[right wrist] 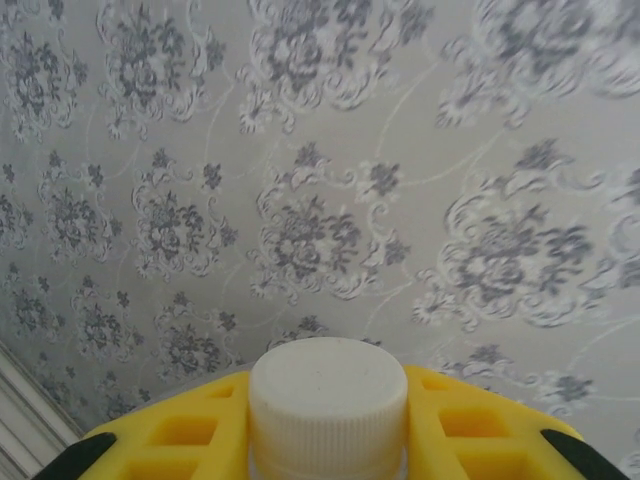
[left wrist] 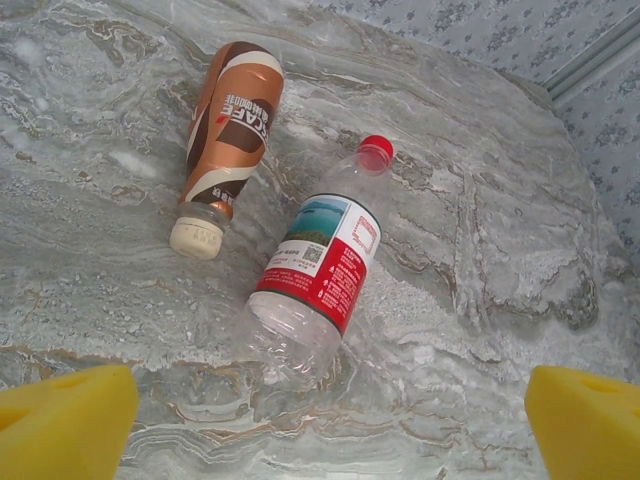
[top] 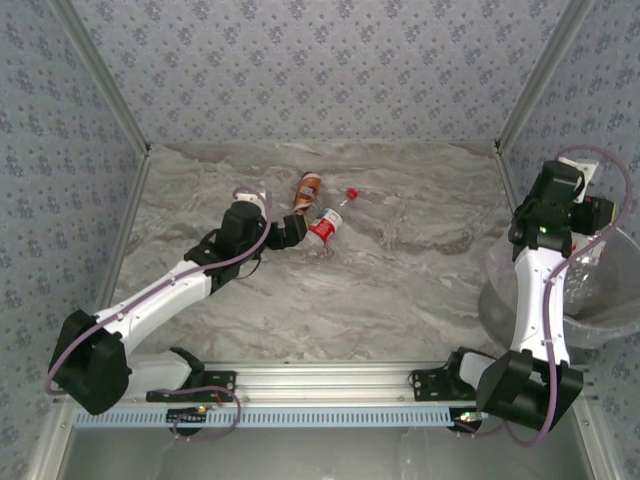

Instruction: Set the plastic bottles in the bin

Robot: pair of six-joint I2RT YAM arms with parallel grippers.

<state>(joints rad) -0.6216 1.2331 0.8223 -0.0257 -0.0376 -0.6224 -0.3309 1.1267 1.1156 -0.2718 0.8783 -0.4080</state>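
Note:
Two plastic bottles lie on the marble table just beyond my left gripper (left wrist: 325, 430), which is open with nothing between its yellow fingertips (left wrist: 60, 420). One is a clear bottle (left wrist: 320, 270) with a red-white label and a red cap, its base nearest the gripper. The other is a brown-labelled bottle (left wrist: 230, 130) with a cream cap. From above they show as the clear bottle (top: 328, 222) and the brown bottle (top: 308, 189). My right gripper (right wrist: 328, 435) is shut on a bottle's white cap (right wrist: 328, 395), raised above the bin (top: 500, 305) at the right.
Patterned walls enclose the table on the left, the back and the right. The translucent bin holds clear plastic at its bottom (top: 580, 285). The right arm (top: 535, 270) stands upright beside the bin. Open marble lies between the two arms.

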